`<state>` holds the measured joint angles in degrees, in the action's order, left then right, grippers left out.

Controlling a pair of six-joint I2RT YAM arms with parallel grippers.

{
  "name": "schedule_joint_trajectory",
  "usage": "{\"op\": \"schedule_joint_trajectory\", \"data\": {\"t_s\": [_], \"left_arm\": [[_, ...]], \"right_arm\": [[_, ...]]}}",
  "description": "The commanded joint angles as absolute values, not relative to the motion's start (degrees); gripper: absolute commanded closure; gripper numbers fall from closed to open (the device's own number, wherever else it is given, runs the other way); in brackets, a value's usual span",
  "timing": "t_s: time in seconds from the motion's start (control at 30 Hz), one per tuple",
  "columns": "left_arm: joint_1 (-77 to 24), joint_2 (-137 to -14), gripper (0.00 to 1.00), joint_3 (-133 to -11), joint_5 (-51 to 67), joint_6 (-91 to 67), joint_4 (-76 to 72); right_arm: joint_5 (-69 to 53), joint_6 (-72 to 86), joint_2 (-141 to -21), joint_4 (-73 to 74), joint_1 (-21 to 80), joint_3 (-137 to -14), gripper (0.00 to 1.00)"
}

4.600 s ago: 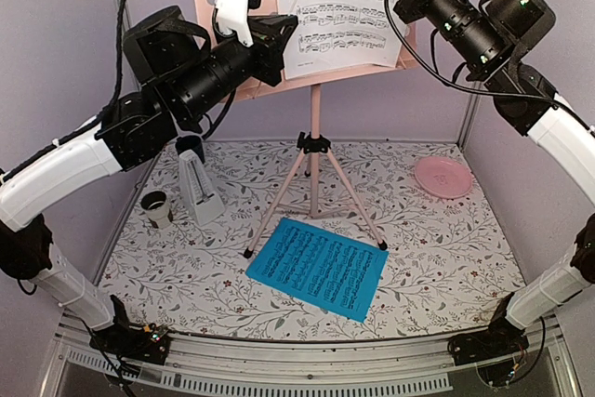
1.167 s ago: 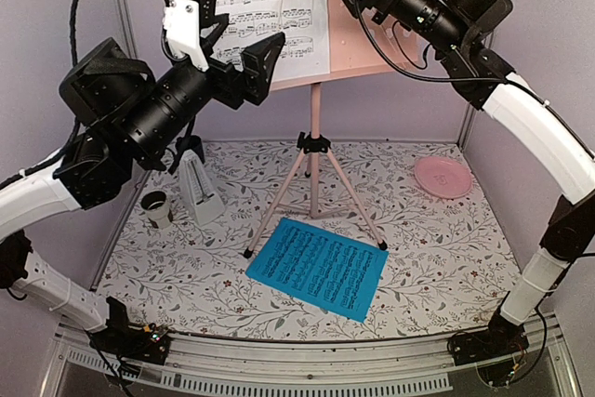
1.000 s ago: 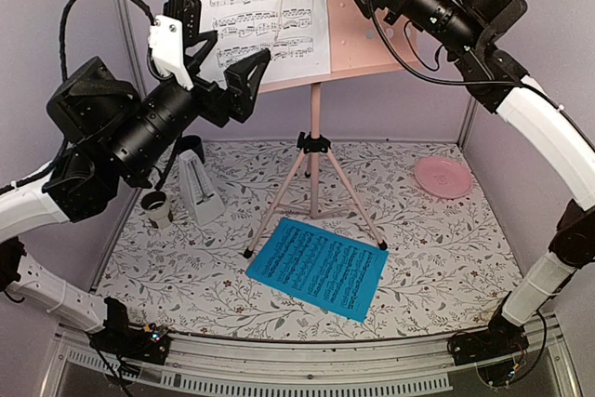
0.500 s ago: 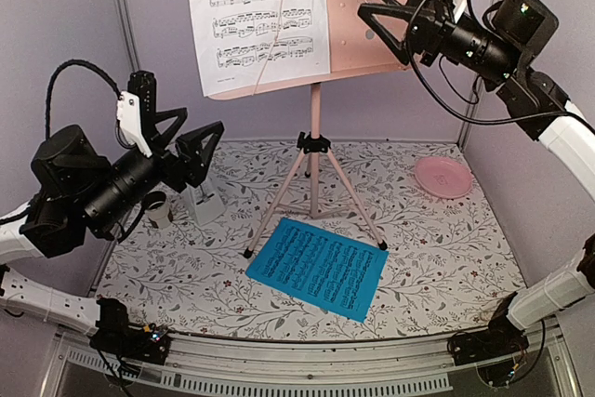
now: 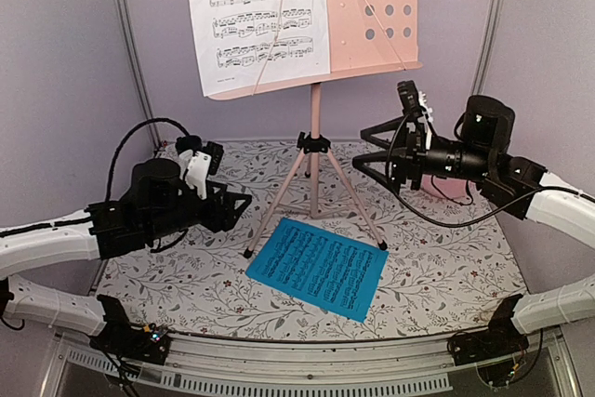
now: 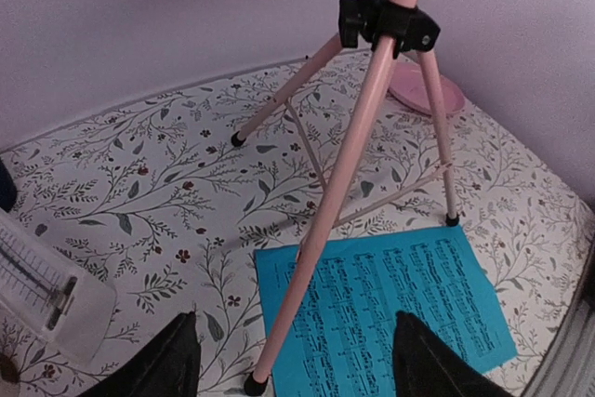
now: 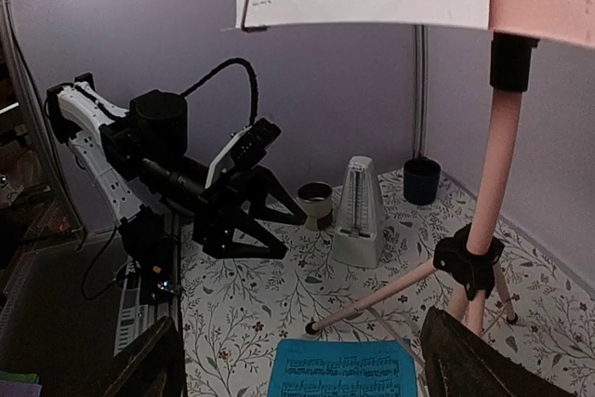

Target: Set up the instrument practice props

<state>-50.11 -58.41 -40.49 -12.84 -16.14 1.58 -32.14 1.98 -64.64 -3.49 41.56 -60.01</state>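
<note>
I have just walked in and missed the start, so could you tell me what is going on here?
A two-armed robot is setting up music practice things. The white sheet stands on the pink music stand, while the blue sheet lies flat on the table by the stand's feet. The metronome stands on the table's left side. The left claw and right claw hang low on either side of the stand, both open and holding nothing.

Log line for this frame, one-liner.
white sheet: on stand desk | blue sheet: flat on table | metronome: upright | left end effector: open, empty | right end effector: open, empty
</note>
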Motion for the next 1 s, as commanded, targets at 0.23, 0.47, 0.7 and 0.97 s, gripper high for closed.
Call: {"op": "schedule_joint_trajectory", "data": {"t_s": [0.23,0.47,0.7,0.97], "left_arm": [[-44.85,-71.95,0.35,-39.29,3.58,-9.87,-7.17],[-43.05,-77.6,0.43,-40.16,5.5,-7.02,-6.46],[-40.95,-83.22,0.5,-42.68,4.6,-6.26,-4.68],[-39.92,-89.66,0.61,-46.93,6.23,-4.22,-4.5]], "right_arm": [[-16.21,3.13,-69.06,-2.23,39.89,-48.09,0.11],[-18.88,3.2,-78.9,-1.74,34.64,-47.93,0.12],[-19.98,1.08,-85.18,-2.54,33.81,-48.66,0.14],[-20.97,-1.21,-88.57,-2.51,32.91,-47.96,0.18]]}}
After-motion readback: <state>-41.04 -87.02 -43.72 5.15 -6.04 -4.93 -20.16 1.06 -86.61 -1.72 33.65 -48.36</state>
